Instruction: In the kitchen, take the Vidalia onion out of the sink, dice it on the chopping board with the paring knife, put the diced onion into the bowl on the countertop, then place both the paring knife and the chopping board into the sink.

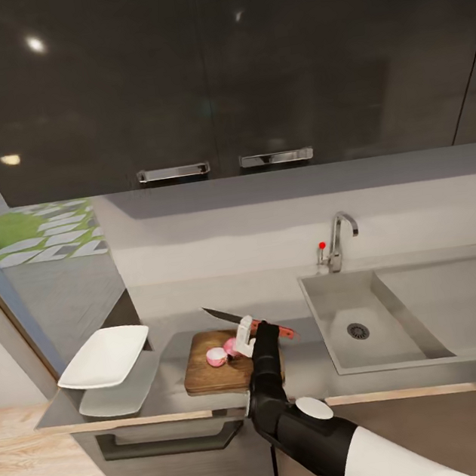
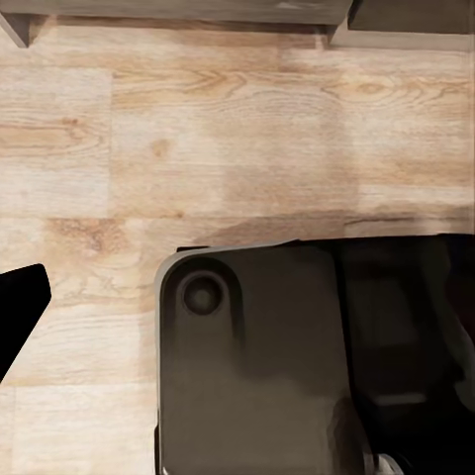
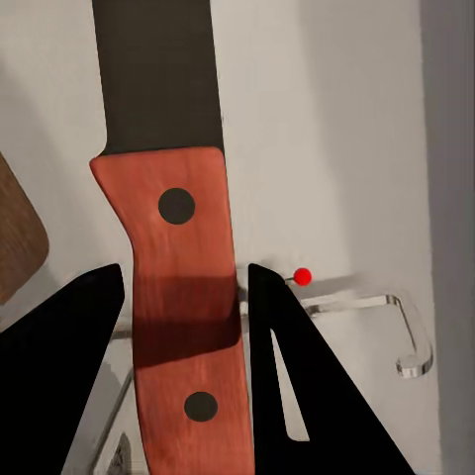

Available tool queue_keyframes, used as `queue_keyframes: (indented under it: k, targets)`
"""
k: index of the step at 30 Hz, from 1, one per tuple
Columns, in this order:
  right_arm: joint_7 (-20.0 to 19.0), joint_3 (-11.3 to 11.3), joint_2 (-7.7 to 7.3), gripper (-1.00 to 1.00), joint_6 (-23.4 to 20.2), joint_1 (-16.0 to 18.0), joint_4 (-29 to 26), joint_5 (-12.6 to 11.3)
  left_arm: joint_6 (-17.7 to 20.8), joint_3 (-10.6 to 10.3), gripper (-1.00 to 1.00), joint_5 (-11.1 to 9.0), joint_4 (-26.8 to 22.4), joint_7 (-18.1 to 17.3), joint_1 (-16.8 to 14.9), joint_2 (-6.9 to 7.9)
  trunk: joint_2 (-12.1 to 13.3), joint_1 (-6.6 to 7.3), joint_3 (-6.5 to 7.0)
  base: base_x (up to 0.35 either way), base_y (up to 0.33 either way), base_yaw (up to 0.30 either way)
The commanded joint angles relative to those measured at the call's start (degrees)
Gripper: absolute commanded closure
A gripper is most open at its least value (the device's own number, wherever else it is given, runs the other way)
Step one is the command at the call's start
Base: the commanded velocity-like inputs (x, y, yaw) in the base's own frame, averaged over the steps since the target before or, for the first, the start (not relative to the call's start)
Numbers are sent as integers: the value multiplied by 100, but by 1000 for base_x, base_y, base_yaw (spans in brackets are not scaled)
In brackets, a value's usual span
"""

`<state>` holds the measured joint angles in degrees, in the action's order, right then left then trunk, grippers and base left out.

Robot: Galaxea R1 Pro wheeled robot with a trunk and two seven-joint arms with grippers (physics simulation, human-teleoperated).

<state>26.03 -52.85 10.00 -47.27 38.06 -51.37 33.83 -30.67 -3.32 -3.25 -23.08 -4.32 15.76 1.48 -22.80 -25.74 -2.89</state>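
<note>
The brown chopping board point(image 1: 207, 378) lies on the grey countertop point(image 1: 168, 389) left of the sink point(image 1: 339, 313). On the board sits the pinkish Vidalia onion point(image 1: 217, 357), which looks split into two pieces with a pale cut face. My right gripper point(image 1: 246, 333) hovers just above it, shut on the paring knife's red handle point(image 3: 183, 297). The dark blade point(image 1: 222, 316) points up and to the left. The white bowl point(image 1: 103, 356) stands at the countertop's left end. A black fingertip point(image 2: 20, 302) of my left gripper shows over the wooden floor.
The curved chrome tap point(image 1: 339, 238) with its red knob point(image 1: 321, 245) stands behind the sink, and a drainboard point(image 1: 460, 296) lies to the right. Dark wall cabinets point(image 1: 206, 75) hang overhead. The robot's dark base point(image 2: 257, 366) sits on the plank floor.
</note>
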Motion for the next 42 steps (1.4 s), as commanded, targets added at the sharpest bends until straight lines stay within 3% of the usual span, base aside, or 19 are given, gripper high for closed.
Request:
queue_keyframes:
  k: [1,12,25,42]
  targets:
    - [16,-20,0,100,-35,9,53,-4,-2,-29,-100,-35,-8,-3,2,1,-12,-4,-12,73,-188,0]
    - [-35,-104,0,100,12,9,1055,-12,-1,-29,-100,-35,3,-7,1,-7,-12,-4,-12,20,-48,0]
    - [-45,-342,0,100,16,9,1135,-22,-1,-29,-100,-35,38,-15,-3,-7,-12,-4,-12,0,6,0]
    - [-37,-358,0,100,42,9,1377,-26,-1,-29,-100,-35,41,-15,-3,-7,-12,-4,-12,0,9,0]
